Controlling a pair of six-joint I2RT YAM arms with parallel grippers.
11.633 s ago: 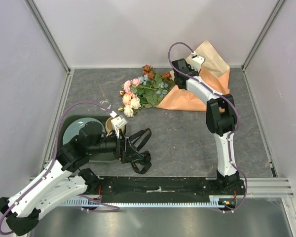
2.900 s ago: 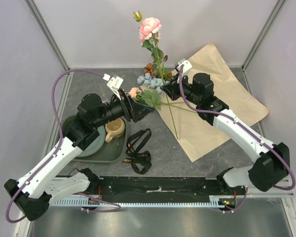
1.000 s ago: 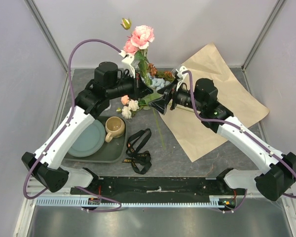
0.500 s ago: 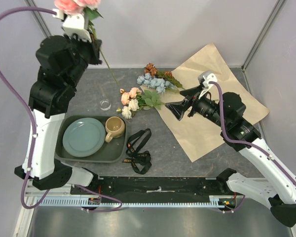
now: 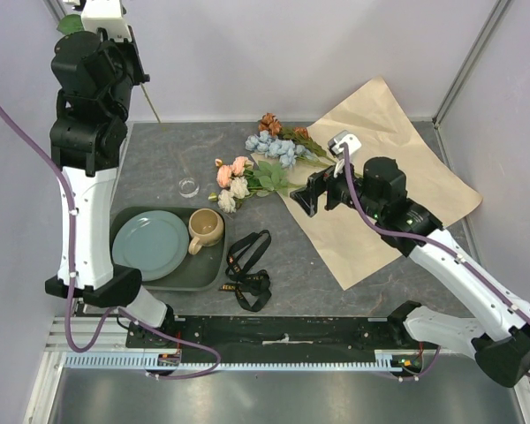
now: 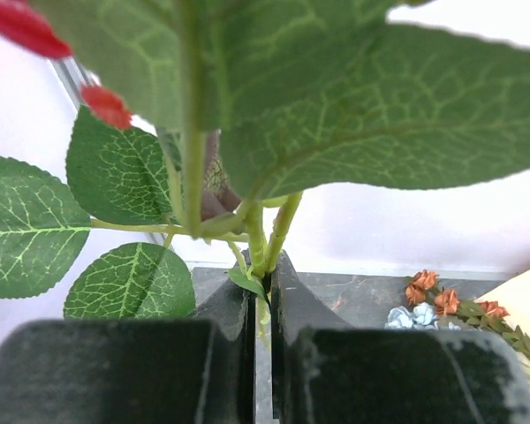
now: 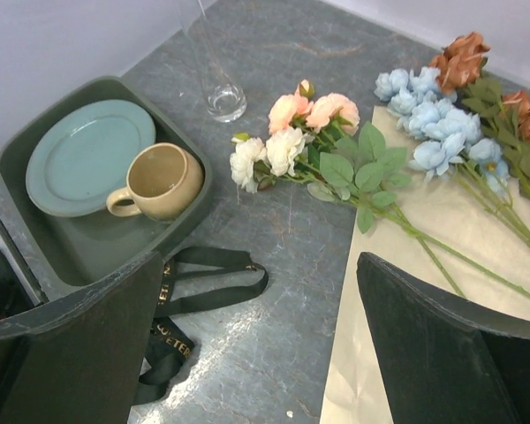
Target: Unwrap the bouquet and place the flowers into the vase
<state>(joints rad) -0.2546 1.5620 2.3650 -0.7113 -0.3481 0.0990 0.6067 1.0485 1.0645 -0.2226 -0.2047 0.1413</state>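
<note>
The surface was dark grey and matt, mottled like stone; the paper on it was tan kraft, dull and creased; the vase was clear, shiny glass; the mug and plate had a smooth ceramic glaze with a soft sheen; the tray looked like matt dark-green plastic; the ribbon was black cloth with pale lettering; the flowers had cloth-like petals; the stem and leaves looked like veined, waxy plastic.
</note>
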